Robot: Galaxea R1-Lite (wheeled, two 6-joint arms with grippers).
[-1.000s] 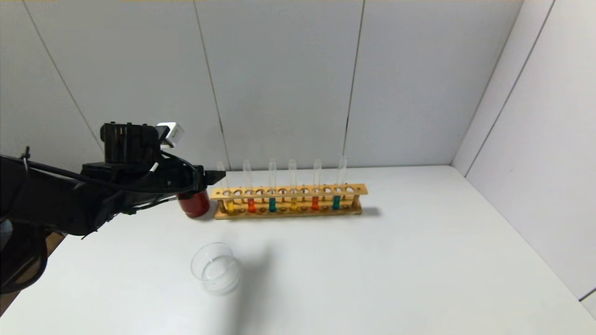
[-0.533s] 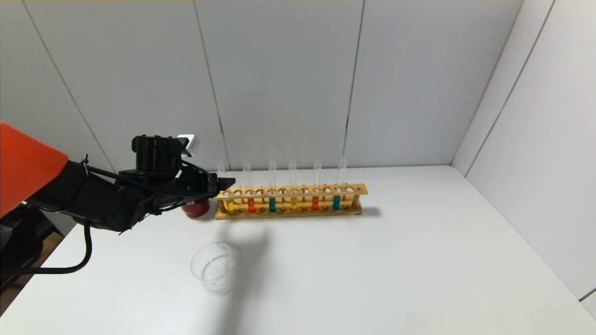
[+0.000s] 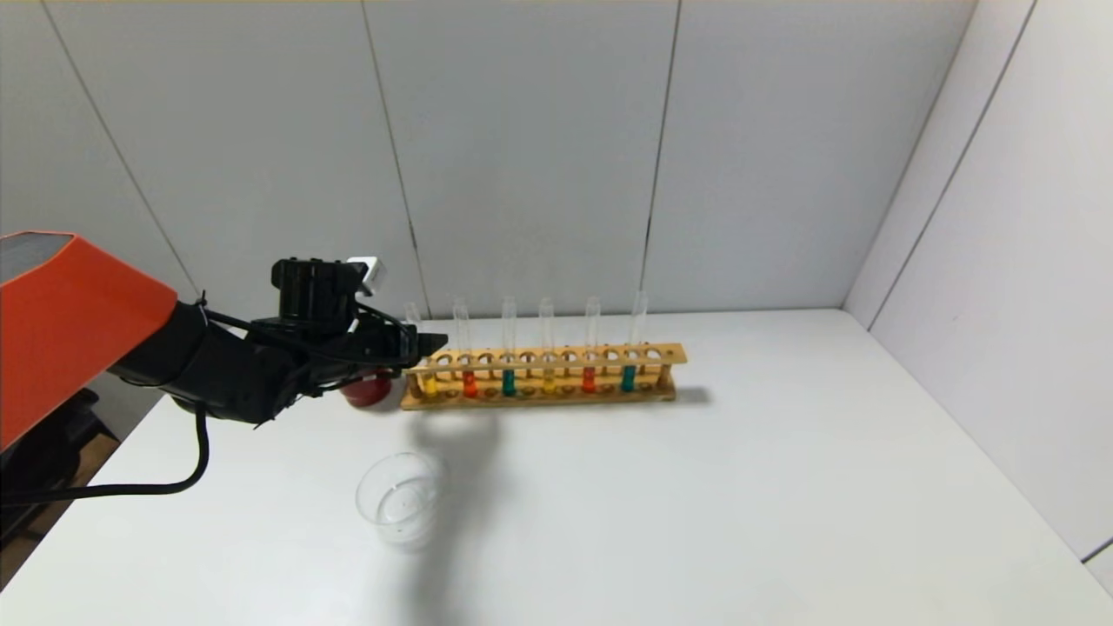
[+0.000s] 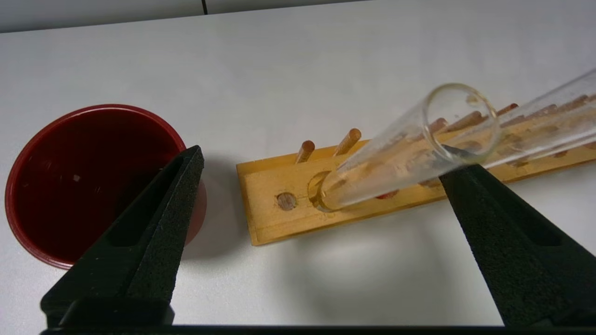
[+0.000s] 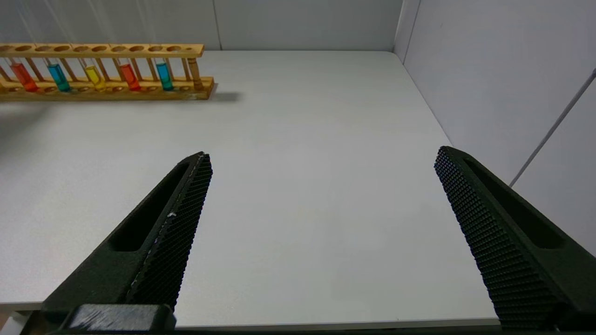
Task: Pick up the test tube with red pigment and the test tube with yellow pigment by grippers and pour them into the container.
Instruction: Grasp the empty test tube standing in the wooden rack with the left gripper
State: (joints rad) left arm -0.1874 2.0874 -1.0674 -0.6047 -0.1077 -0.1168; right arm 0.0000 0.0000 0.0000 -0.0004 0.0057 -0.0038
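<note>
The wooden rack (image 3: 556, 355) holds several tubes. The test tube with yellow pigment (image 3: 429, 383) stands in the end hole on the left, and the test tube with red pigment (image 3: 469, 383) is beside it. A second yellow tube (image 3: 549, 382) and a second red tube (image 3: 589, 380) stand further right. My left gripper (image 3: 424, 343) is open at the rack's left end, with the end tube's glass top (image 4: 409, 153) between its fingers, close to one finger (image 4: 507, 242). The clear glass container (image 3: 402, 500) sits on the table nearer me. My right gripper (image 5: 323, 156) is open and empty over bare table.
A dark red cup (image 3: 367, 389) stands just left of the rack, under my left arm; in the left wrist view this cup (image 4: 74, 181) lies behind one finger. Two teal tubes (image 3: 509, 382) (image 3: 628, 378) share the rack. Walls close the table at the back and right.
My left arm has come down and a little to the right, bringing its open fingers around the top of the rack's end tube. The tubes and the dish stay put.
</note>
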